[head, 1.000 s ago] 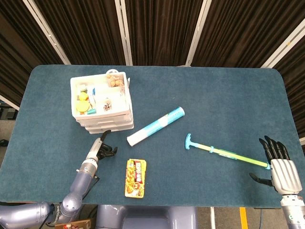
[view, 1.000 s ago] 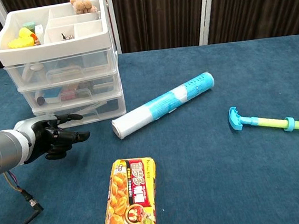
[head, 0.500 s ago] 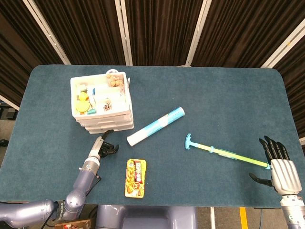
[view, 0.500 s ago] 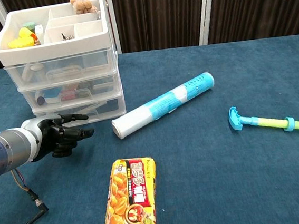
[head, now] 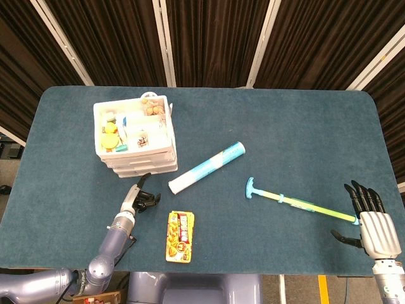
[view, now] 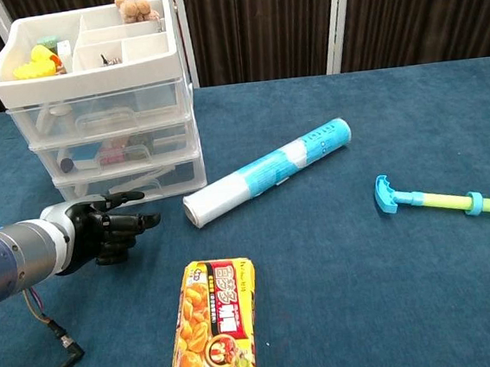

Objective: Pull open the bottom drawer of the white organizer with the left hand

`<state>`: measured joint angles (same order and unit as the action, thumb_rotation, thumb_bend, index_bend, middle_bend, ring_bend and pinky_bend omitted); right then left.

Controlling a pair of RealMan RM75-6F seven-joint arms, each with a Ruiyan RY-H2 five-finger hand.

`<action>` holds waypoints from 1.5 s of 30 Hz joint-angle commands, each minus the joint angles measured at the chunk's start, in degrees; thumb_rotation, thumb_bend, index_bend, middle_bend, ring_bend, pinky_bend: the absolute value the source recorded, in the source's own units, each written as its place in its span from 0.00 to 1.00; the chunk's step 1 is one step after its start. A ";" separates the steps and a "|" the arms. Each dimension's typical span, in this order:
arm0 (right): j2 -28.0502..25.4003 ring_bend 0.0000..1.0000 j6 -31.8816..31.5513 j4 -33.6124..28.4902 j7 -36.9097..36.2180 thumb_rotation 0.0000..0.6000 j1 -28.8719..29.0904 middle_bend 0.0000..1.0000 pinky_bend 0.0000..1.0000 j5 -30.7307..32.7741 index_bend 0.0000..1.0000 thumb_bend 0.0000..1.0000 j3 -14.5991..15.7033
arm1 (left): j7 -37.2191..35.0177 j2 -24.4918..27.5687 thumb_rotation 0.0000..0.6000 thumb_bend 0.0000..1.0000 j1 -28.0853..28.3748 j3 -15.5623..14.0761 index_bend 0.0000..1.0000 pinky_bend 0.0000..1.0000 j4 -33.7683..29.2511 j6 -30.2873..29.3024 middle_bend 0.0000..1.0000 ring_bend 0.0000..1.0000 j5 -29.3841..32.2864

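Observation:
The white organizer [head: 136, 136] [view: 98, 102] stands at the table's left rear, its top tray holding small items. Its bottom drawer [view: 132, 182] is closed, as are the two above it. My left hand [head: 139, 198] [view: 102, 228] hovers just in front of that drawer, fingers apart and partly curled, holding nothing and not touching the drawer. My right hand [head: 370, 221] hovers open above the table's front right corner, near the end of the stick toy.
A blue-and-white roll [head: 207, 167] [view: 265, 171] lies diagonally right of the organizer. A yellow snack packet [head: 180, 236] [view: 213, 327] lies near the front edge. A teal-and-yellow stick toy [head: 297, 202] [view: 446, 200] lies to the right.
My left hand has drifted to the right along the organizer's front, still empty. The right hand has not moved.

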<state>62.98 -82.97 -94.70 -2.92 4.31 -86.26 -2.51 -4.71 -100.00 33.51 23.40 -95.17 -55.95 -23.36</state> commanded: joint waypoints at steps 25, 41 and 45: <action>-0.02 0.00 -0.01 -0.01 -0.13 1.00 0.04 0.00 0.00 -0.37 0.00 0.09 0.14 | 0.61 -2.50 1.00 0.44 3.53 2.65 0.14 0.97 5.06 3.10 0.98 0.95 4.36; -0.01 0.00 -0.26 -0.07 -0.06 1.00 -0.06 0.00 0.00 -0.40 0.00 0.09 0.12 | 0.79 0.49 1.00 0.44 1.12 -0.68 0.21 0.97 0.98 3.51 0.98 0.95 3.86; -0.07 0.00 -0.38 -0.09 -0.07 1.00 -0.09 0.00 0.00 -0.51 0.00 0.09 0.12 | 1.36 1.71 1.00 0.44 0.42 -2.21 0.21 0.97 0.54 3.52 0.98 0.95 2.25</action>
<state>62.91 -83.33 -94.79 -3.00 4.23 -86.75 -2.38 -3.69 -98.76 34.19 21.80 -94.47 -52.35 -20.29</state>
